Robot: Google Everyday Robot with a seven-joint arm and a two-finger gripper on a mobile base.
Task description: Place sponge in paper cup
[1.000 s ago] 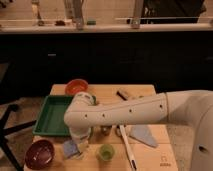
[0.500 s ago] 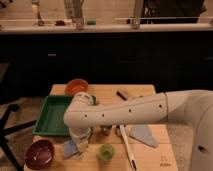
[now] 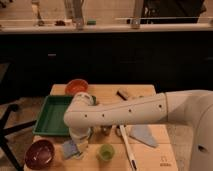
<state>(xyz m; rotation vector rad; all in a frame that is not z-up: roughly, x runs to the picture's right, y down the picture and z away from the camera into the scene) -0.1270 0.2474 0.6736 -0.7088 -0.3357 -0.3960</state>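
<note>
**Arm Reaching Down to the Counter Front, Sponge Beside the Gripper**

The white arm (image 3: pixel 135 111) is extending from the right edge of the view across the wooden counter (image 3: pixel 150 157) and is bending downward at its elbow near the counter's left half. The gripper (image 3: pixel 80 142) is pointing down at the front left part of the counter, just right of the sponge (image 3: pixel 69 148). Whether the fingers are spread or pressed together cannot be told, since the wrist is hiding them.

The sponge is lying flat on the counter; whether it is touching the lower end of the gripper or is apart from it cannot be told. A white rounded form under the wrist may be the paper cup, but the arm is covering most of it, so its identity is not certain.

A maroon bowl (image 3: pixel 40 153) is sitting at the front left corner, near the sponge. A green cup (image 3: pixel 105 151) is standing just right of the gripper. A green tray (image 3: pixel 52 116) is lying on the left side, behind the sponge. An orange bowl (image 3: pixel 76 87) is sitting at the back, beyond the tray. A grey cloth (image 3: pixel 143 134) is lying on the right, partly under the arm, with a long white stick (image 3: pixel 126 146) beside it
</note>
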